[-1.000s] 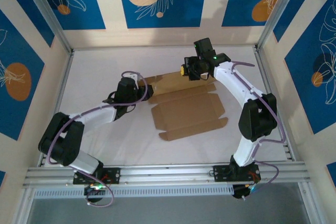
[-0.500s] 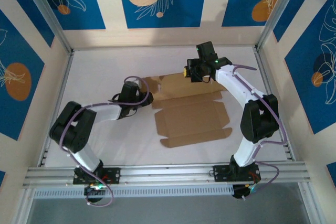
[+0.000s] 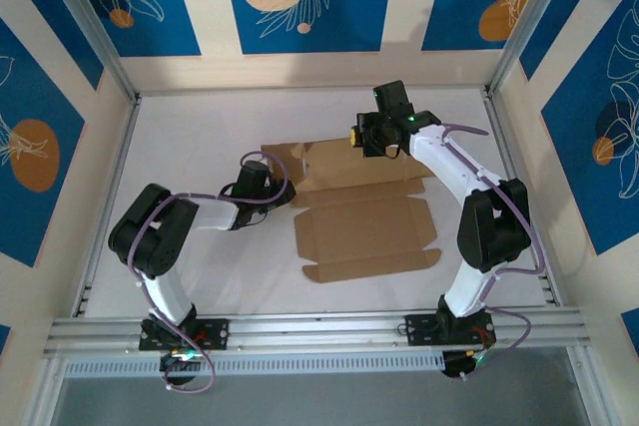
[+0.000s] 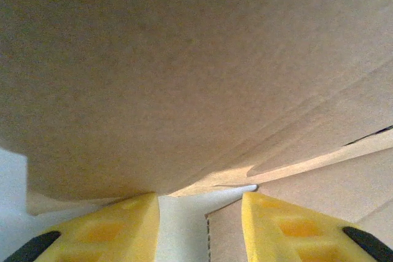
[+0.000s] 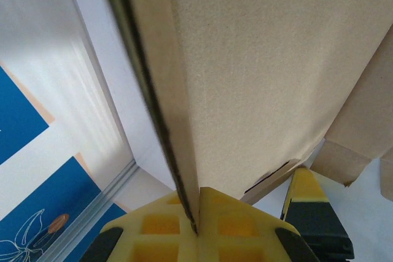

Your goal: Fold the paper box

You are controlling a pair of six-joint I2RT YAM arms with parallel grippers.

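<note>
Sliding rightward, the left gripper (image 3: 274, 187) now noses under the left flap of the paper box (image 3: 364, 228) at mid-frame, fingers spread. The right gripper (image 3: 365, 137) pinches the raised far panel, upper centre: folding looks begun.

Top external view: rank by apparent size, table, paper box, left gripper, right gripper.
1. table
2. paper box
3. left gripper and right gripper: they look alike, and each is partly hidden by its wrist or the cardboard, so I won't rank them.
</note>
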